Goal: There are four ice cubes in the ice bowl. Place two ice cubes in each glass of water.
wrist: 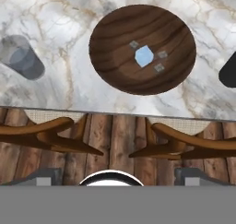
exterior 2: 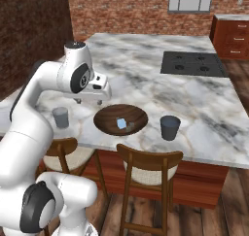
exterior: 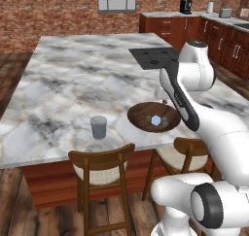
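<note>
1. Tool: it hangs high above the desk, slightly left of the middle of the bowl. Its jaws stand wide apart; it holds nothing and touches nothing.
2. Desk: a marble island with a dark cooktop at the far side. Two chairs stand under the near edge; I think a low swing of the arm could strike a chair back.
3. Bowl: wide and brown, it sits near the front edge of the desk, between the two glasses. A tool coming down off centre could press the sloped wall and tip or slide the bowl.
4. Glasses: the left glass and the darker right glass stand well apart from the bowl, one on each side. Both are light, so a brush of the tool may knock one over.
5. Ice cubes: one pale cube lies at the bowl's middle, with three smaller greyish cubes close around it. They are tiny and close together, so the jaws could catch two at once or push one away.
</note>
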Motion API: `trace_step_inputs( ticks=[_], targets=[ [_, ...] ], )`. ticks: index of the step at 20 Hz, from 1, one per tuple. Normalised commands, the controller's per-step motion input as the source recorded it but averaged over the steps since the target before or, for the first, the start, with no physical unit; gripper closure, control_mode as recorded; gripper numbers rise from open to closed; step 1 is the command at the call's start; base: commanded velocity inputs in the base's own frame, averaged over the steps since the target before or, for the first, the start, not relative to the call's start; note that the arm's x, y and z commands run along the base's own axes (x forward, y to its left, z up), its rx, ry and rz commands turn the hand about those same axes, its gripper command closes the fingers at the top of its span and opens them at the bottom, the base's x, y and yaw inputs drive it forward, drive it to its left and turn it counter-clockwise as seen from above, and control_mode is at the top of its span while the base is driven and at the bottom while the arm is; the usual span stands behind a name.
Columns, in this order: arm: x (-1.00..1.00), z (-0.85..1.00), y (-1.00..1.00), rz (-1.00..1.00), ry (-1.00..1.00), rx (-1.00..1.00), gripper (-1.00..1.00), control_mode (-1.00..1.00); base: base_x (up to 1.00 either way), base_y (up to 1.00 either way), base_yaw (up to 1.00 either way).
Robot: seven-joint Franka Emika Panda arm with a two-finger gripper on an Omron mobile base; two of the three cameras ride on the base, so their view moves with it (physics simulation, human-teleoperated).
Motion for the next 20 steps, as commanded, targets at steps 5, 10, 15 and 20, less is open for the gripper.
trace_step_inputs(
  ticks=[5, 10, 15, 20],
  targets=[
    [0.0, -0.14, -0.25, 0.1, 0.0, 0.0, -1.0, -1.0, 0.0, 0.0, 0.0],
    [0.0, -0.22, -0.13, 0.1, 0.0, -0.04, -1.0, -1.0, 0.0, 0.0, 0.0],
    [0.0, -0.3, -0.02, 0.11, 0.01, -0.11, -1.0, -1.0, 0.0, 0.0, 0.0],
    [0.0, -0.34, 0.0, 0.11, 0.01, -0.13, -1.0, -1.0, 0.0, 0.0, 0.0]
  ],
)
